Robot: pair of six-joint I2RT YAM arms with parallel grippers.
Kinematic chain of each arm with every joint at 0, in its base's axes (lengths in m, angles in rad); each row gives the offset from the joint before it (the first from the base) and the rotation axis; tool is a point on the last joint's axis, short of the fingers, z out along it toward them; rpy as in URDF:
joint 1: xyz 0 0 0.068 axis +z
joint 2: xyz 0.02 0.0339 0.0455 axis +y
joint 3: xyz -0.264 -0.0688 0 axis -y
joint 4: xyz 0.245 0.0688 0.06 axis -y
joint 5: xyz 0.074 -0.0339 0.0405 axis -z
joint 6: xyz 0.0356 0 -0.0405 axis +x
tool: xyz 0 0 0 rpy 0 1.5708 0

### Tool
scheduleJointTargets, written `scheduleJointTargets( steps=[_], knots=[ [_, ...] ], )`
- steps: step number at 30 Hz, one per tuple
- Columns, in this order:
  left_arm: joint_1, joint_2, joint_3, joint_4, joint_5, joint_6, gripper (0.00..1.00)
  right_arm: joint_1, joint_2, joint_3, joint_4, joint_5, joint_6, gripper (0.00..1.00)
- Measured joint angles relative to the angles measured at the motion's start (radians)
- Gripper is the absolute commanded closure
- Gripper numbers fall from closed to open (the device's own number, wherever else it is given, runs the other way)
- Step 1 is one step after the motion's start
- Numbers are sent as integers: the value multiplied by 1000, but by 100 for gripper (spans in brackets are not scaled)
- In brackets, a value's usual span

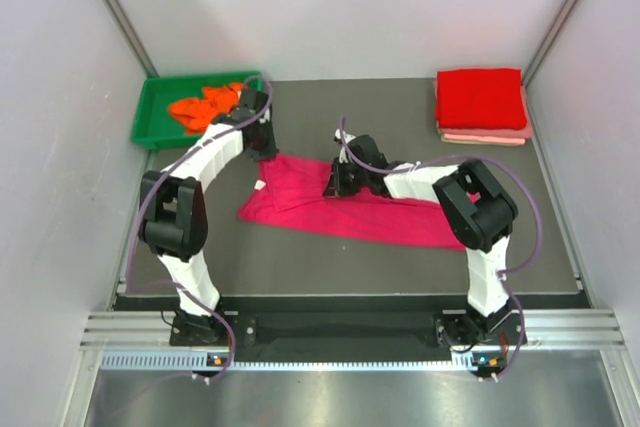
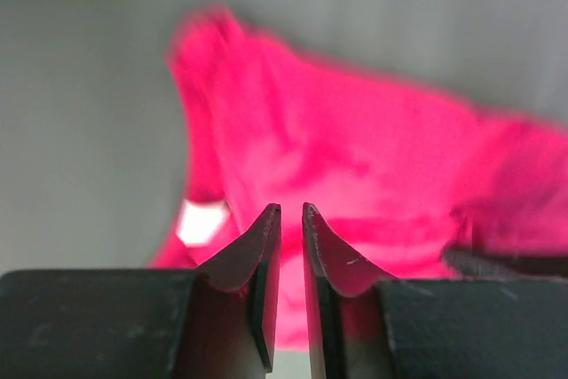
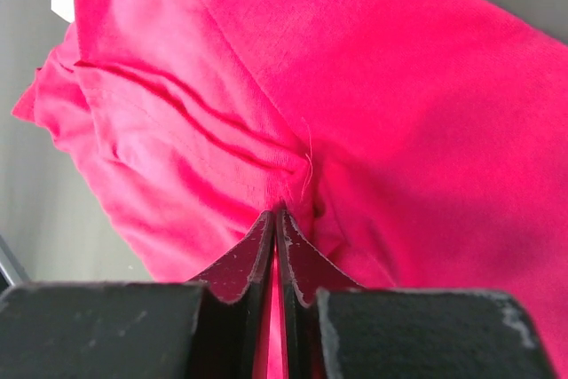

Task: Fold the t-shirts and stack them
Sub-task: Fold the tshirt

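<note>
right gripper is pinched nearly flat on a ridge of the magenta shirt, with cloth bunched right at the tips. left gripper shows only a thin slit over the shirt's back-left corner, and honestly i can't tell if it's got fabric. the shirt's spread mid-table between both arms. i'd get a real bite on both sides, then lift together and keep the edge taut so the fold lands straight. the red shirt sits folded back right.

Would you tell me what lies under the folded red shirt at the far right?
A folded pale pink shirt, only its near edge peeking out; the red shirt covers the rest.
</note>
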Motion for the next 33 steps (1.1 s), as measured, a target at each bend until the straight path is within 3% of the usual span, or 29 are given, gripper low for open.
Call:
scheduleJointTargets(
  steps=[3, 4, 8, 14, 25, 33],
  knots=[
    [43, 34, 86, 20, 0, 36, 85, 0, -34, -5, -23, 7, 0, 95],
    [53, 52, 112, 25, -1, 51, 93, 0, -48, -7, -29, 8, 1, 95],
    [57, 139, 195, 50, 16, 101, 100, 0, -120, -18, -30, 11, 2, 95],
    [46, 261, 255, 50, 16, 146, 100, 0, -166, -18, -30, 29, 1, 94],
    [45, 409, 369, 42, -147, 214, 100, -25, -166, -47, -33, 103, 0, 96],
    [45, 430, 375, 36, -209, 232, 100, -172, -182, -168, -79, 189, 4, 97]
  ],
)
